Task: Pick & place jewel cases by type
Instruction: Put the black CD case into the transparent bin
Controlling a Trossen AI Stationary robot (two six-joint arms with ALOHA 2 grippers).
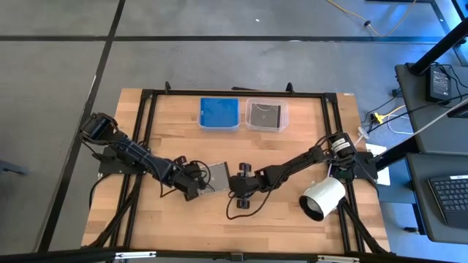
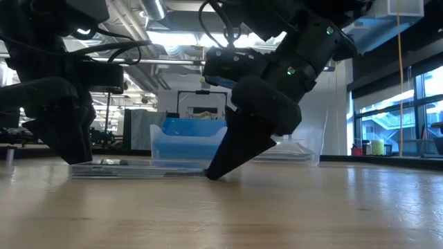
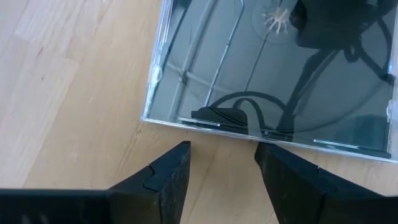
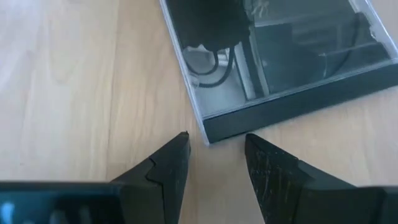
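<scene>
Wooden table (image 1: 292,226) under both arms. A dark jewel case (image 1: 217,176) lies flat at mid-table between the grippers. Left gripper (image 3: 221,163) reaches low from the left, jaws apart, just short of its edge. Right gripper (image 4: 214,152) angles down, jaws apart, at its corner.

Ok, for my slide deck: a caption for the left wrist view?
Left gripper, fingers open, poised at the edge of a dark jewel case lying flat on the wooden table.
</scene>
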